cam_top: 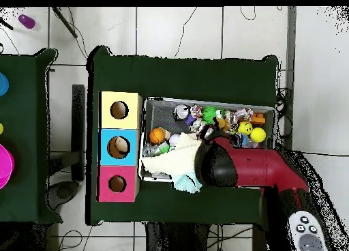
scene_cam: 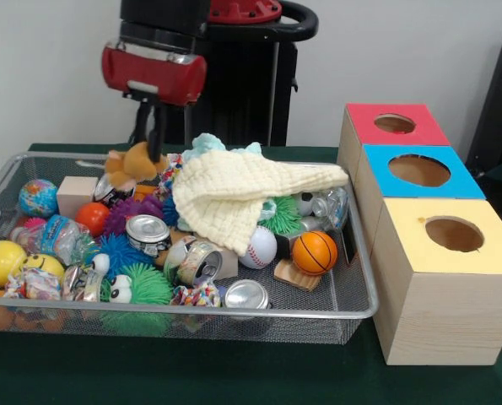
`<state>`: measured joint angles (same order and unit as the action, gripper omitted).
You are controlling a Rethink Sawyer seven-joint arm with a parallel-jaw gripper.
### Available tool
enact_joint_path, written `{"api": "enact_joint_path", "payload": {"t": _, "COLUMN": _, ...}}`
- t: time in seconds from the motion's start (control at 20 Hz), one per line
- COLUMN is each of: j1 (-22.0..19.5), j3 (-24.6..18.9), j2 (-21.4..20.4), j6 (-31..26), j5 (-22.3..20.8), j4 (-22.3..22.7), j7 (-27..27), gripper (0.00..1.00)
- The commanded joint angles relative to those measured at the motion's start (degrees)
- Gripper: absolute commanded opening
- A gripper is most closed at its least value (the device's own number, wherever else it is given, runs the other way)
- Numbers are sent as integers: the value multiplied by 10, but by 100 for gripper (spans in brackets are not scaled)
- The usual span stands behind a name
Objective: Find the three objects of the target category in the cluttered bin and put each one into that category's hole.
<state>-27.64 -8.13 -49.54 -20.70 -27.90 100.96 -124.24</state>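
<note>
Gripper (scene_cam: 152, 139) closed on stuffed toy (scene_cam: 131, 162) at bin's (scene_cam: 364, 287) 11 o'clock. Pick step. Next: lift clear, carry to matching hole.

Bin (scene_cam: 352, 278): fine metal wire mesh with a shiny rim. Cream cloth (scene_cam: 242, 190): soft waffle-textured fabric; cans (scene_cam: 148, 232): glossy metal. Boxes (scene_cam: 440, 287): matt bare wood sides, painted tops.

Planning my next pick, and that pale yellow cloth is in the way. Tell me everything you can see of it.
The pale yellow cloth looks like soft waffle-textured fabric, crumpled and folded over itself. It lies draped on top of the clutter toward the back of the wire bin, one corner stretching over the rim toward the red-topped box. It rests on spiky toys and partly hides them. The gripper is beside it, apart.
</note>
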Motion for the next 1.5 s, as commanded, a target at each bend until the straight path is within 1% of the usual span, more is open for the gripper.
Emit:
{"api": "enact_joint_path", "payload": {"t": 0.05, "j1": 101, "j3": 83, "j2": -58, "j6": -298, "j5": 64, "j4": -70, "j7": -121, "gripper": 0}}
{"api": "enact_joint_path", "payload": {"t": 0.1, "j1": 114, "j3": 88, "j2": -61, "j6": -354, "j5": 68, "j4": -97, "j7": -115, "gripper": 0}}
{"api": "enact_joint_path", "payload": {"t": 0.2, "j1": 124, "j3": 92, "j2": -62, "j6": -403, "j5": 78, "j4": -120, "j7": -116, "gripper": 0}}
{"api": "enact_joint_path", "payload": {"t": 0.3, "j1": 136, "j3": 99, "j2": -63, "j6": -414, "j5": 84, "j4": -124, "j7": -134, "gripper": 0}}
{"api": "enact_joint_path", "payload": {"t": 0.4, "j1": 154, "j3": 111, "j2": -67, "j6": -411, "j5": 82, "j4": -114, "j7": -160, "gripper": 0}}
{"api": "enact_joint_path", "payload": {"t": 0.55, "j1": 189, "j3": 133, "j2": -69, "j6": -393, "j5": 74, "j4": -91, "j7": -213, "gripper": 0}}
{"api": "enact_joint_path", "payload": {"t": 0.6, "j1": 208, "j3": 143, "j2": -67, "j6": -382, "j5": 73, "j4": -80, "j7": -245, "gripper": 0}}
{"api": "enact_joint_path", "payload": {"t": 0.7, "j1": 235, "j3": 159, "j2": -56, "j6": -364, "j5": 72, "j4": -71, "j7": -283, "gripper": 0}}
{"api": "enact_joint_path", "payload": {"t": 0.75, "j1": 246, "j3": 166, "j2": -51, "j6": -355, "j5": 67, "j4": -70, "j7": -293, "gripper": 0}}
{"api": "enact_joint_path", "payload": {"t": 0.8, "j1": 263, "j3": 177, "j2": -43, "j6": -338, "j5": 62, "j4": -66, "j7": -317, "gripper": 0}}
{"api": "enact_joint_path", "payload": {"t": 1.0, "j1": 296, "j3": 205, "j2": -9, "j6": -296, "j5": 63, "j4": -65, "j7": -362, "gripper": 0}}
{"api": "enact_joint_path", "payload": {"t": 1.15, "j1": 310, "j3": 220, "j2": 9, "j6": -283, "j5": 67, "j4": -71, "j7": -376, "gripper": 0}}
{"api": "enact_joint_path", "payload": {"t": 1.3, "j1": 331, "j3": 234, "j2": 34, "j6": -259, "j5": 65, "j4": -71, "j7": -411, "gripper": 0}}
{"api": "enact_joint_path", "payload": {"t": 1.5, "j1": 363, "j3": 254, "j2": 70, "j6": -219, "j5": 62, "j4": -60, "j7": -457, "gripper": 0}}
